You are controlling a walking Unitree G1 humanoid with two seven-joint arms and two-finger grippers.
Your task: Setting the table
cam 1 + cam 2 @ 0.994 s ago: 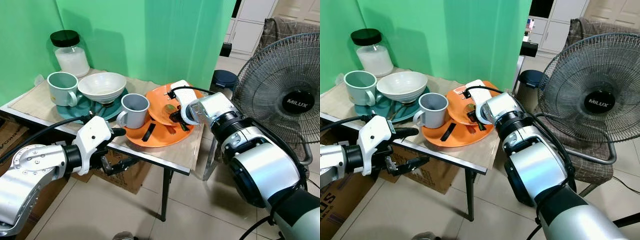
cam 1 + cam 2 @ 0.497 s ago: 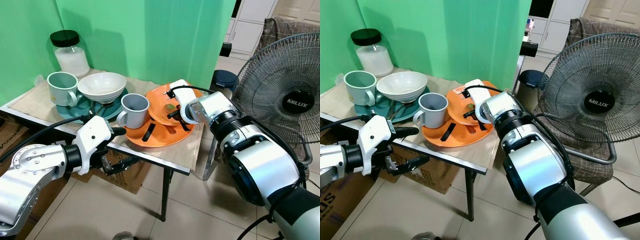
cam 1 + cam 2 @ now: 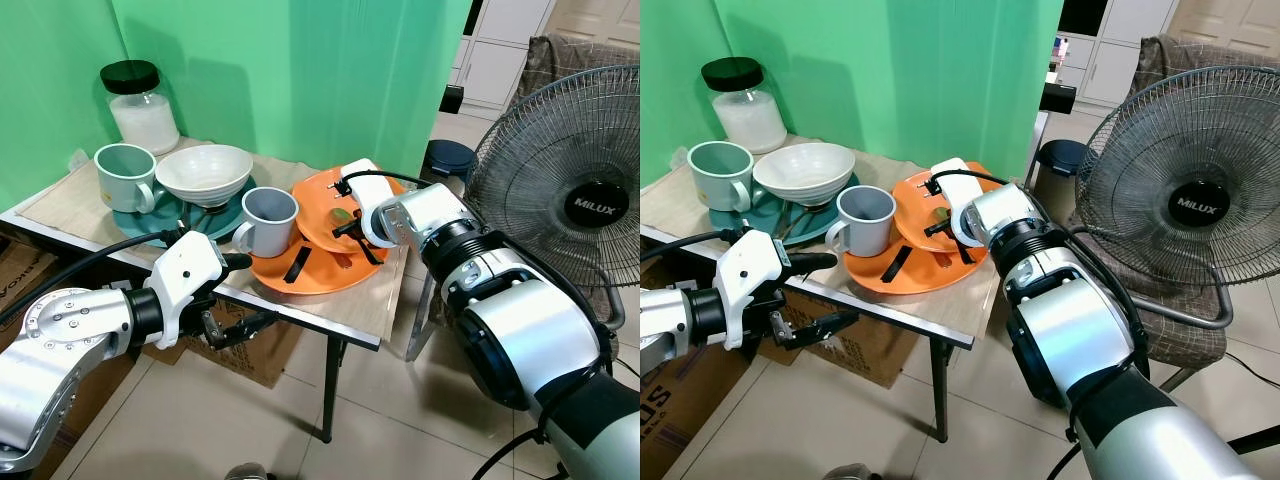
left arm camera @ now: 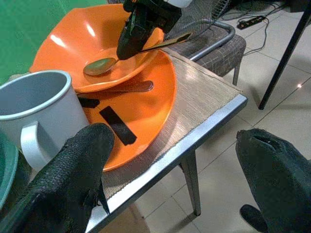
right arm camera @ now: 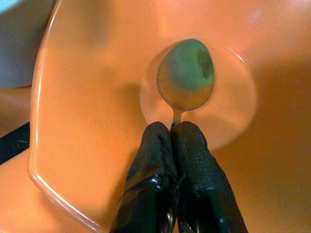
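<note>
An orange bowl (image 3: 322, 200) rests tilted on an orange plate (image 3: 320, 275) at the table's right end. In the bowl lies a metal spoon (image 5: 187, 75), and my right gripper (image 5: 170, 130) is shut on its handle, reaching in from the right (image 3: 347, 226). A grey mug (image 3: 268, 218) stands on the plate's left side. My left gripper (image 3: 243, 295) hangs open at the table's front edge, one finger above the edge and one below, holding nothing.
At the back left stand a white bowl (image 3: 205, 172) on a teal plate (image 3: 165, 217), a green mug (image 3: 122, 175) and a black-lidded jar (image 3: 140, 105). A black strip (image 4: 118, 125) and another utensil (image 4: 131, 87) lie on the orange plate. A fan (image 3: 575, 190) stands at the right.
My right gripper has shifted slightly over the orange bowl, still shut on the spoon. The left arm has stayed where it was.
</note>
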